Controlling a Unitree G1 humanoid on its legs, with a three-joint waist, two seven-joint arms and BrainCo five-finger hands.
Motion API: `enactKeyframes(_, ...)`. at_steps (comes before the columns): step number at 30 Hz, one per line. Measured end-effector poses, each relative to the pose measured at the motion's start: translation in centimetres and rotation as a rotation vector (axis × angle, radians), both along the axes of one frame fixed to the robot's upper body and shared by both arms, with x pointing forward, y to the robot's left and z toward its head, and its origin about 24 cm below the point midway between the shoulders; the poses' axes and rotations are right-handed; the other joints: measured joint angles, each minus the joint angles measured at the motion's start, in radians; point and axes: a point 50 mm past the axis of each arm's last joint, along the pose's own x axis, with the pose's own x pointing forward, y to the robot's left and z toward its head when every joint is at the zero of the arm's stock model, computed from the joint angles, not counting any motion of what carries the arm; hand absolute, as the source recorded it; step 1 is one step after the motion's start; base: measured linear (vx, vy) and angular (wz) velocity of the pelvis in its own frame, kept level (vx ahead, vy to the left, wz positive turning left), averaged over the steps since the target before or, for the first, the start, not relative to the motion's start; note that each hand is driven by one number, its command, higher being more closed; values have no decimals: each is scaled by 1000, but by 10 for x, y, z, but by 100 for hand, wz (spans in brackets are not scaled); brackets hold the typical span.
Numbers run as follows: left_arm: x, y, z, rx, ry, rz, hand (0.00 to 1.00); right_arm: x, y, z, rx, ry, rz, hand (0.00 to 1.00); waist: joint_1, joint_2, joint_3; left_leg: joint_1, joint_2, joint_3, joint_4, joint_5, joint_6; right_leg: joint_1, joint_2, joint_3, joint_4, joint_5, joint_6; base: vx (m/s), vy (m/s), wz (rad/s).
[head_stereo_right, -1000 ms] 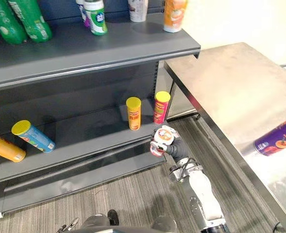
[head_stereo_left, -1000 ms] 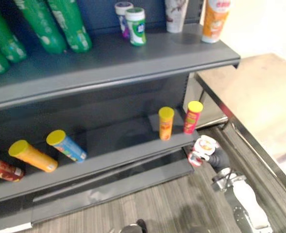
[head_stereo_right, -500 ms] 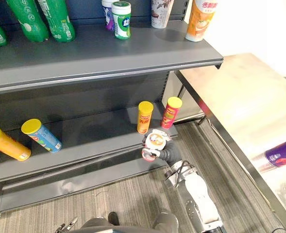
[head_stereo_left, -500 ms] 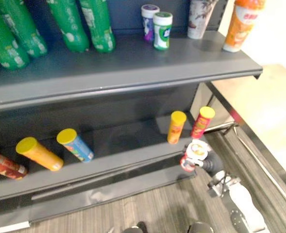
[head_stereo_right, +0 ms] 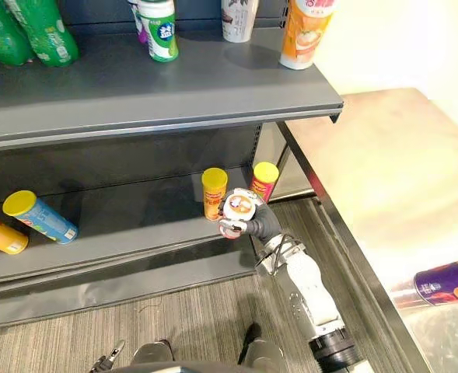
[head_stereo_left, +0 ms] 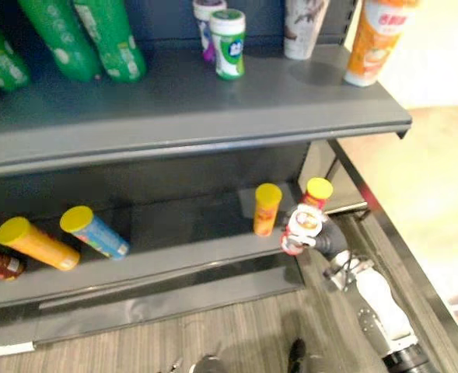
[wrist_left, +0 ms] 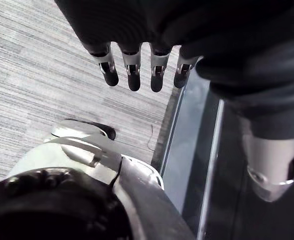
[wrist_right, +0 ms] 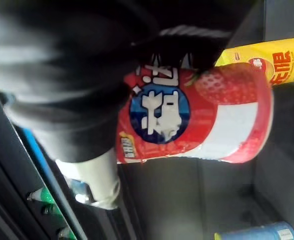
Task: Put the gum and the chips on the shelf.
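Right hand (head_stereo_right: pixel 258 226) gripping red strawberry gum canister (wrist_right: pixel 196 120) round mid-body, beside lower shelf (head_stereo_right: pixel 135 227). Canister probably light, rigid, slick. Left hand (wrist_left: pixel 133 70) hanging slack, empty.

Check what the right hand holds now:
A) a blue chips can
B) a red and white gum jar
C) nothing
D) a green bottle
B: the right hand is curled round the red and white gum jar, by the front edge of the lower shelf, close to the orange chips can.
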Motion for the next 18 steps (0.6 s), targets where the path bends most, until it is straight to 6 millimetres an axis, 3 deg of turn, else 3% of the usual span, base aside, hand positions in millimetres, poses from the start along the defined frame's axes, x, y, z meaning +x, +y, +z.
enactKeyframes(6, -3, -2, -1, -6, 9, -1, 0, -7, 6, -11, 16, 64, -3, 100, -1, 18, -36, 37, -12, 25, -98, 52, -5, 29, 16, 1, -102, 50, 1, 16, 2, -6)
enactKeyframes(11, -1, -5, -1, -8, -10, -27, 0, -8, 6, -8, 16, 60, 3, 100, -10, 31, -49, 69, -14, 34, -139, 66, -15, 48, 24, 2, -124, 60, 3, 37, -5, -3)
enactKeyframes(18, 0, -4, 0, 1, -13, -43, 0, -6, -1, 36, 9, -108, 46, 100, -15, 25, -62, 86, -22, 41, -145, 66, -15, 63, 21, 13, -131, 66, 3, 20, 5, -1)
